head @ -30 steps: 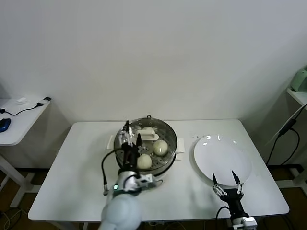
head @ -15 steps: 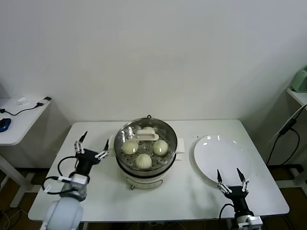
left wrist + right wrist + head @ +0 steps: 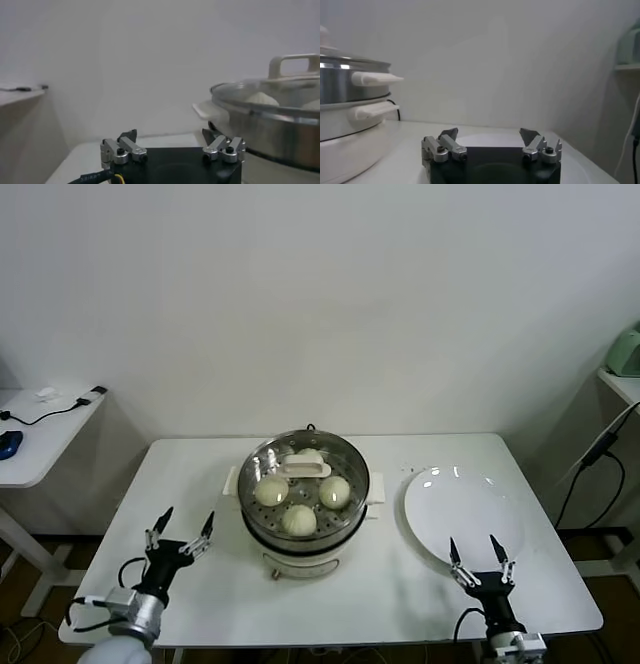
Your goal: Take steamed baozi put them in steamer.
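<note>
head view, one table (image 3: 440, 594), white, with side tables off each edge.

item: steamer (image 3: 303, 529), steel pot on white base, mid-table. glass lid (image 3: 305, 474) with white handle appears to sit over it; in the left wrist view the lid rim rests on the pot edge.

item: baozi, four, all inside the steamer on the tray. near one (image 3: 299, 519); left one (image 3: 270, 491); right one (image 3: 334, 490); far one (image 3: 309, 456) partly hidden under the lid handle. round, so no long axis to align to.

item: plate (image 3: 462, 514), white, flat, bare, to the robot's right of the steamer, apart from it.

item: left gripper (image 3: 181, 535), released, fingers spread, nothing between them. held well up at the near table edge, to the left of the steamer and well apart from it. left wrist view shows the pot off to one side ahead, not in line with the jaws.

item: right gripper (image 3: 478, 563), released, fingers spread, nothing held. at the near rim of the plate.

relation: baozi lie toward the middle from both grippers; the left gripper is the nearer. no baozi remains outside the pot.

judgement: task looks complete; the left arm is still moving, and no further pick seems called for.
</note>
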Robot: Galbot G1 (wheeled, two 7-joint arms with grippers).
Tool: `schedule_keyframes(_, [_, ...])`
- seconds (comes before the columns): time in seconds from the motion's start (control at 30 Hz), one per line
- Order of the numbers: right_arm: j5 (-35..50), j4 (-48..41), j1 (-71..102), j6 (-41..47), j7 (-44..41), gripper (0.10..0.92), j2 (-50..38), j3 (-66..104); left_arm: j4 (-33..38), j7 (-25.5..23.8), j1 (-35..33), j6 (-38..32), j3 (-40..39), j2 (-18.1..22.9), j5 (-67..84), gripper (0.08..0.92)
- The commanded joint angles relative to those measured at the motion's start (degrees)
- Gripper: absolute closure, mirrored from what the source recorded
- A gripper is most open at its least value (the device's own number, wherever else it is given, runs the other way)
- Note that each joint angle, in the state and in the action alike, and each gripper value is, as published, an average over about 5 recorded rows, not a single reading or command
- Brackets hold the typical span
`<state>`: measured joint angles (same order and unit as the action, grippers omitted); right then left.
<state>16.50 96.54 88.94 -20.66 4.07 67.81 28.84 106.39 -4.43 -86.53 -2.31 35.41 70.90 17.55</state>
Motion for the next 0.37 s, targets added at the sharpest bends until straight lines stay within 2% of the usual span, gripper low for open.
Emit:
schedule_keyframes(0.03, [0.7,-0.1,-0.4,0.3,-0.1,0.203,0.0,-0.6,-4.1,-0.9,-2.0,-4.9,0.6,0.5,6.8,0.177])
schedule_keyframes(0.37, [0.8,0.1,-0.7,0.9,0.0,0.203,0.0,-1.3,-5.2,1.0,-1.7,-7.1,0.4,1.1,4.0,0.177])
